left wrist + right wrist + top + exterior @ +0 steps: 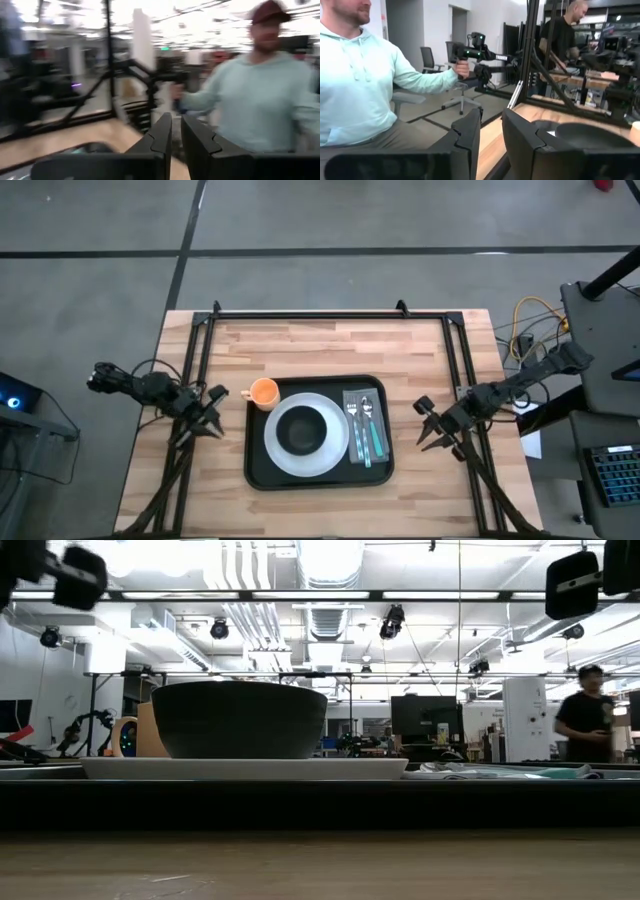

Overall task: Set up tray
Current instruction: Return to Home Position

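Start at the near edge of your wooden table point(300, 510). The tray point(260, 472) lies flat close to that edge, roughly midway between the two arms. A white plate point(332, 458) fills the tray's left and middle part, and a dark bowl point(300, 430) stands upright at the plate's centre. On the tray's right part a grey napkin point(376, 396) lies flat just beside the plate. Green-handled cutlery point(378, 442) rests side by side on the napkin, handles toward the tray's near rim. An orange cup point(263, 392) stands upright at the tray's far left corner, close to the plate.

Your left gripper point(213, 412) sits off the tray's left side, near it but apart. Its fingers point(157, 137) are drawn in to a thin slit with nothing between them. Your right gripper point(426, 425) sits off the tray's right side, also apart, and its fingers point(470, 135) show a slightly wider, empty gap.

Beyond the tray's far rim, well back in the room, a person in a dark shirt point(585, 715) stands. Both wrist cameras also catch a person in a pale hoodie point(260, 95) beside the table, one hand around a dark handle point(462, 52). That person is on the near side of the tray.
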You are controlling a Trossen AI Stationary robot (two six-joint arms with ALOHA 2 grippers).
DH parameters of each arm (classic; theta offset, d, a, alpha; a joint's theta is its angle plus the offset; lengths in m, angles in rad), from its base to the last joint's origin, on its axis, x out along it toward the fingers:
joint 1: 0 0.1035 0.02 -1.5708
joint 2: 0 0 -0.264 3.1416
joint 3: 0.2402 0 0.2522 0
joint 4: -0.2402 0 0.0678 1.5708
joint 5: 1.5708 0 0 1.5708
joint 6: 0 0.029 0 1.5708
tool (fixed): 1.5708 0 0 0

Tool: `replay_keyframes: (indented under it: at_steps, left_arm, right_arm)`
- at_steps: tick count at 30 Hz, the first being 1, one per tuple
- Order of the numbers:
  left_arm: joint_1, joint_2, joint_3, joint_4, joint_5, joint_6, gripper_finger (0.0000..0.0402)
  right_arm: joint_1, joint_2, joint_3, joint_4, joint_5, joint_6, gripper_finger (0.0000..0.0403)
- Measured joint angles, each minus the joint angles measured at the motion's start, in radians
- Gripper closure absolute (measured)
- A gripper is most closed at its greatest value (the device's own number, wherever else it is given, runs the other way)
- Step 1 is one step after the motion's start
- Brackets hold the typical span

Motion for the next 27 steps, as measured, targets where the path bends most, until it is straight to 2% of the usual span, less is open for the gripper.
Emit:
replay_keyframes:
  at_steps: [4, 6, 14, 24, 27]
  left_arm:
    - [0.000, 0.000, -0.022, 0.000, -0.168, 0.005, 0.0378]
    - [0.000, 0.000, -0.032, 0.003, -0.211, 0.022, 0.0378]
    - [0.000, 0.000, -0.091, 0.059, -0.214, 0.030, 0.0378]
    - [0.000, -0.001, -0.090, 0.062, -0.213, 0.047, 0.0378]
    - [0.000, -0.001, -0.090, 0.064, -0.207, 0.057, 0.0378]
  right_arm:
    - [0.000, -0.073, 0.000, -0.068, 0.000, 0.009, 0.0335]
    - [0.000, -0.108, 0.000, -0.082, 0.000, 0.001, 0.0335]
    - [0.000, -0.269, 0.000, -0.221, -0.002, -0.001, 0.0335]
    - [0.000, -0.498, 0.000, -0.476, -0.003, -0.014, 0.0335]
    - [0.000, -0.501, 0.001, -0.473, -0.007, -0.014, 0.0335]
